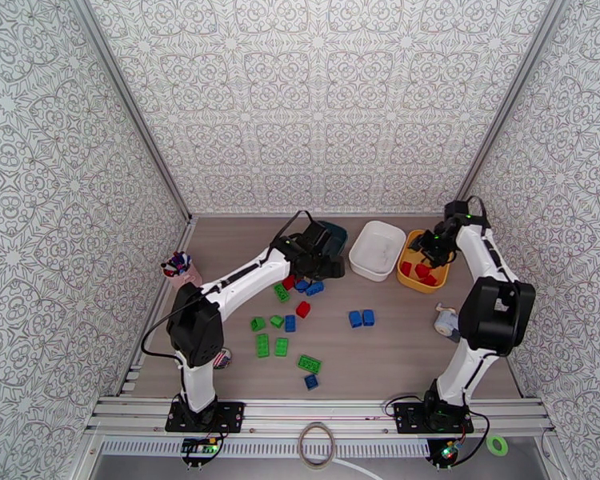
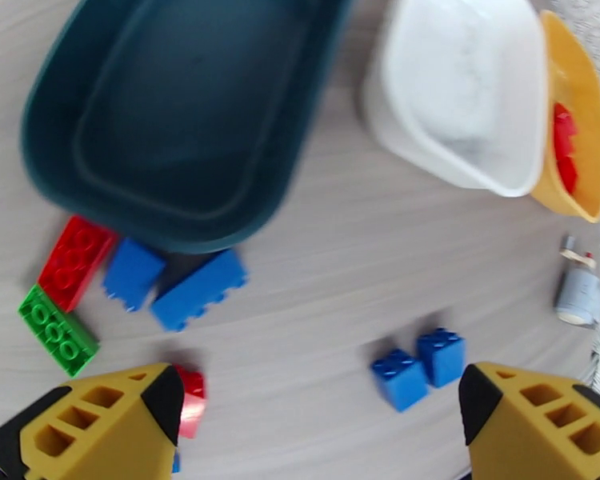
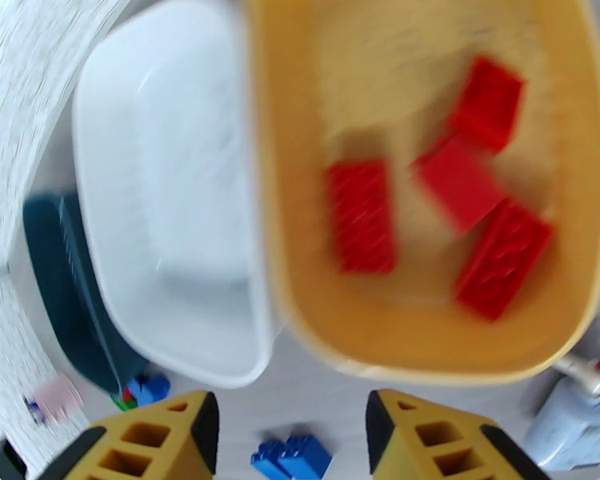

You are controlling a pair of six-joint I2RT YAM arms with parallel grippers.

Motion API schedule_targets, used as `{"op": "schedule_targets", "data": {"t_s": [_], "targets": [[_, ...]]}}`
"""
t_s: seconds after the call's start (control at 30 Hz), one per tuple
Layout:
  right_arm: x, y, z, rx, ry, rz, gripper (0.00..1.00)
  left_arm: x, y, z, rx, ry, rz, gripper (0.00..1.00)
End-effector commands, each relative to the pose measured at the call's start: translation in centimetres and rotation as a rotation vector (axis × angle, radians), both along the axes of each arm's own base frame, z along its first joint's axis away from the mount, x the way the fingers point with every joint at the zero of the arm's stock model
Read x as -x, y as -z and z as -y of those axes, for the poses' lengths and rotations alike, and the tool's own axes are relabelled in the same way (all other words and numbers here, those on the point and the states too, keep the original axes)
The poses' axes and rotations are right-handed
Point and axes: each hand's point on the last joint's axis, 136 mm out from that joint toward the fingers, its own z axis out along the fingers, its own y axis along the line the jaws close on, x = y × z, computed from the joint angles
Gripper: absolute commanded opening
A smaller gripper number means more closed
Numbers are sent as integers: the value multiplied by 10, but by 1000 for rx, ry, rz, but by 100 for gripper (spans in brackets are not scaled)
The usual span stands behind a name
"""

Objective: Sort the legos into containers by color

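Top external: left arm (image 1: 236, 282) masks the teal bin (image 1: 336, 232), one of three containers (image 1: 378, 248) along the table's (image 1: 396, 354) far edge. Four red legos (image 3: 362, 216) sit in the yellow bin (image 3: 284, 194). Empty, the left gripper (image 2: 320, 398) and right gripper (image 3: 292, 422) stand spread. Pen cup (image 1: 180, 270), left edge.

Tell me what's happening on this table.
Two arms are sorting Lego bricks by colour. The right gripper, open and holding nothing, hangs over the yellow bin, which holds four red bricks. The left gripper, open too, is above the table near the empty dark teal bin. The white bin is empty; blue, green and red bricks lie on the table.
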Motion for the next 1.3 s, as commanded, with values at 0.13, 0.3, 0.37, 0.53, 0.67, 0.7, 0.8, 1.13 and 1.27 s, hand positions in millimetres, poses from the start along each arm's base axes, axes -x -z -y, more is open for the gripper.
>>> {"op": "schedule_targets", "data": {"t_s": [0.13, 0.3, 0.37, 0.53, 0.67, 0.7, 0.8, 1.13, 1.27], "targets": [[27, -10, -80, 48, -233, 33, 54, 19, 5, -46, -95, -48, -8, 93], [56, 4, -144, 62, -407, -1, 56, 33, 21, -64, -170, -25, -44, 91], [72, 13, -173, 58, -472, -27, 56, 38, 25, -73, -182, -34, -57, 90], [106, 34, -242, 30, -595, -69, 56, 49, 32, -102, -123, -145, -85, 90], [128, 52, -291, 20, -702, -100, 58, 59, 35, -132, -54, -275, -99, 91], [133, 57, -299, 30, -728, -109, 59, 62, 37, -140, -41, -307, -107, 91], [144, 73, -317, 74, -790, -150, 59, 75, 39, -162, 6, -398, -114, 91], [149, 106, -353, 111, -836, -218, 62, 116, 34, -208, 42, -524, -106, 93], [143, 114, -355, 140, -820, -223, 63, 123, 33, -215, 44, -537, -107, 93]]}}
